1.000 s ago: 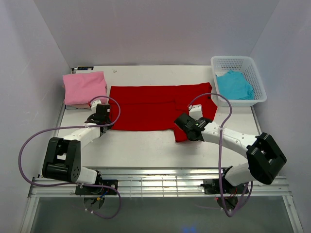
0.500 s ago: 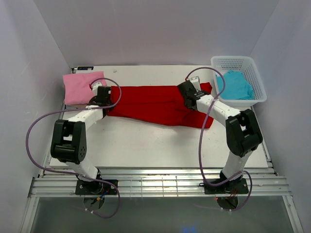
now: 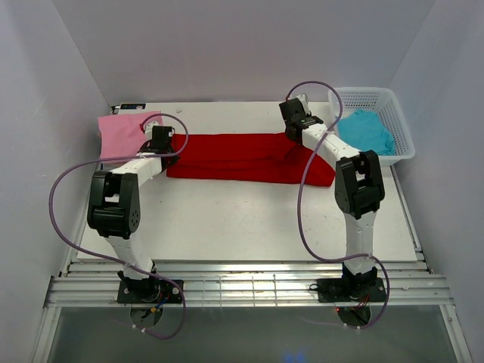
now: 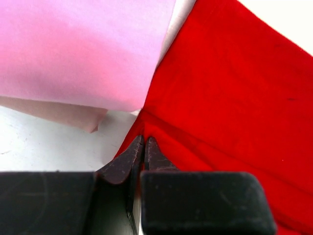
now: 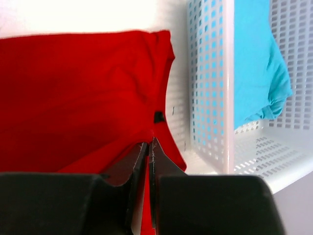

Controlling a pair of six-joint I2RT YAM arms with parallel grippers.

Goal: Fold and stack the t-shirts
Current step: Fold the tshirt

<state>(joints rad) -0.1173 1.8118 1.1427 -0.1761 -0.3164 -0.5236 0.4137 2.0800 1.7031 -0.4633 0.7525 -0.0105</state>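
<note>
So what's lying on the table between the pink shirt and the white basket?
The red t-shirt, folded into a long band, fills the stretch from the pink t-shirt to the white lattice basket, seen in the top external view.

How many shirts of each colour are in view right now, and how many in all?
red shirt: 1
pink shirt: 1
beige shirt, mostly hidden under the pink one: 1
turquoise shirt: 1
Total: 4
</note>
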